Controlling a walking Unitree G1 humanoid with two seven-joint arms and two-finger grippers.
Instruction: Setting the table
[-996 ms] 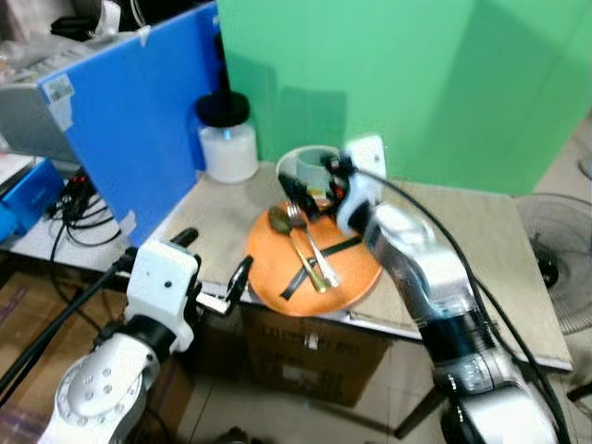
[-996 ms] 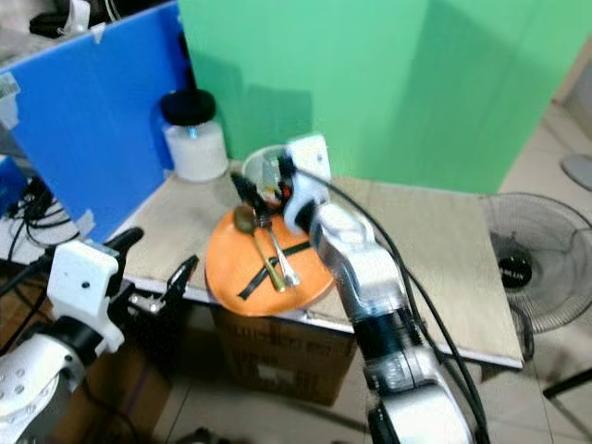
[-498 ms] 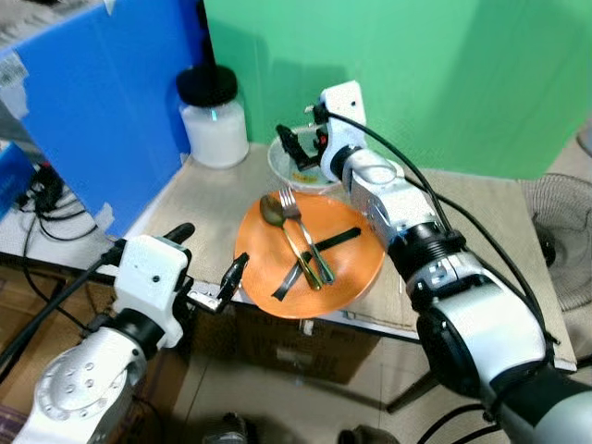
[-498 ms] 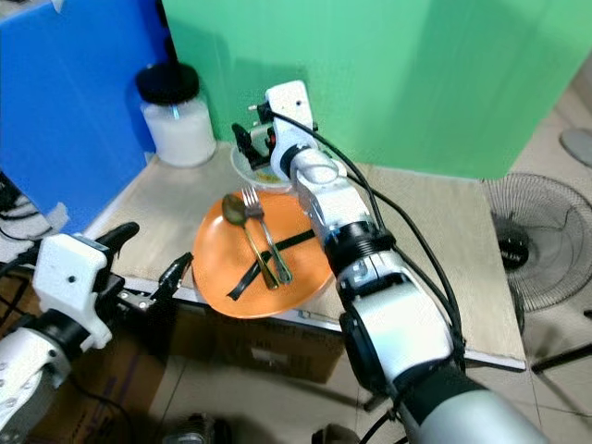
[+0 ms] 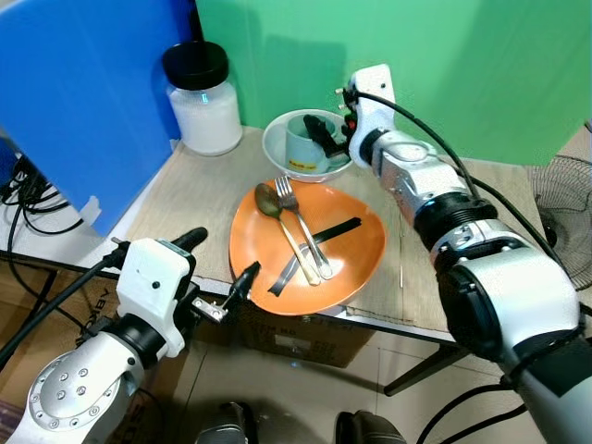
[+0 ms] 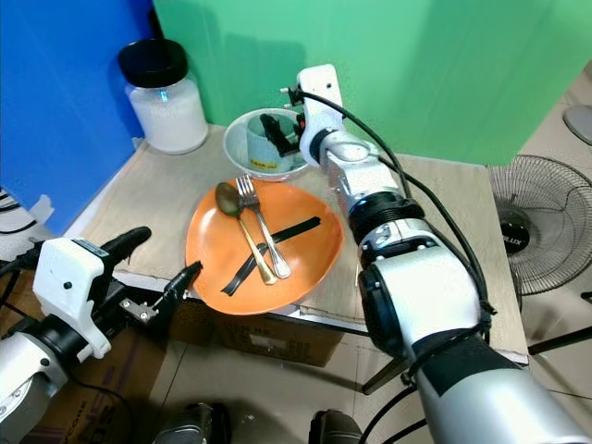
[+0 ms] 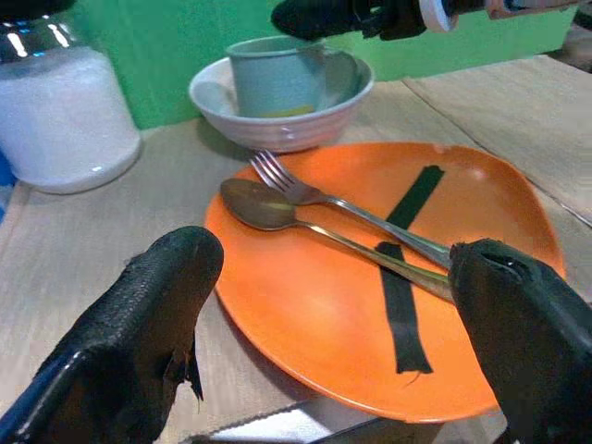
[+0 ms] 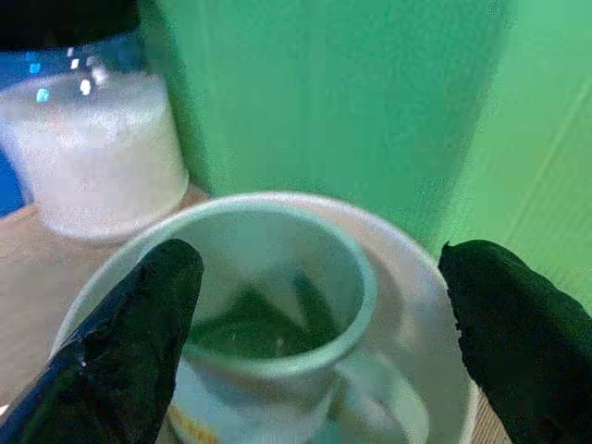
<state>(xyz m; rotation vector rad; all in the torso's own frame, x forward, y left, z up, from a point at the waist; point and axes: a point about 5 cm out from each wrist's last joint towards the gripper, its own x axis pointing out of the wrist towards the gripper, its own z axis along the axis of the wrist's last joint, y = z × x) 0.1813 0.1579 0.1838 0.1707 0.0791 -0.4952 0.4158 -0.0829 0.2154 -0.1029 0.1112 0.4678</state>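
Right claw (image 6: pixel 277 125) spread wide over a pale green cup (image 5: pixel 303 141) sitting in a white bowl (image 5: pixel 277 157).
Orange plate (image 5: pixel 356 264) with fork (image 5: pixel 301 225) and spoon (image 5: pixel 277 222) lies at the bowl's 6 o'clock on the tabletop (image 5: pixel 199 199); left claw (image 5: pixel 220 274), open and empty, hovers at the near edge.

Bare tabletop (image 5: pixel 194 199) left of orange plate (image 5: pixel 356 250), white jar (image 5: pixel 205 111) and green wall (image 5: pixel 462 65) crowding bowl (image 5: pixel 277 153)

Right tool (image 8: pixel 324 319) spread wide, black fingers (image 8: pixel 129 324) either side of a pale green cup (image 8: pixel 277 305). Cup stands upright inside a white bowl (image 8: pixel 407 305). Behind, a jar (image 8: pixel 88 143) of white powder with black lid, on the tabletop (image 8: pixel 28 277). Green wall (image 8: pixel 351 102) at the back.
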